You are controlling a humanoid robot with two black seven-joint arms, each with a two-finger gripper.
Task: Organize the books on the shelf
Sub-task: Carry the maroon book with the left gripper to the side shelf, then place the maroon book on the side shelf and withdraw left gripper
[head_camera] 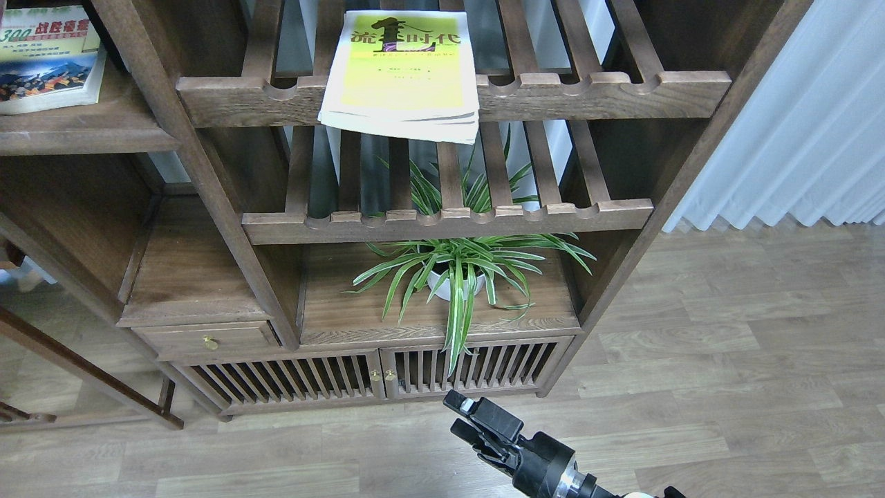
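Note:
The yellow-and-white book (403, 69) lies flat on the top slatted rack, its front edge hanging over the notched rail. The white-green "300" book (45, 59) lies flat on the solid dark-brown shelf (90, 131) at the upper left. The maroon book is out of view. My right gripper (464, 417) is low at the bottom centre, over the floor in front of the cabinet doors; its two fingers stand slightly apart with nothing between them. My left gripper is out of view.
A second slatted rack (449, 220) sits below the top one. A potted spider plant (453, 273) stands on the board under it. A small drawer (207, 340) and slatted doors (373, 377) are at the base. White curtain (802, 117) hangs at right.

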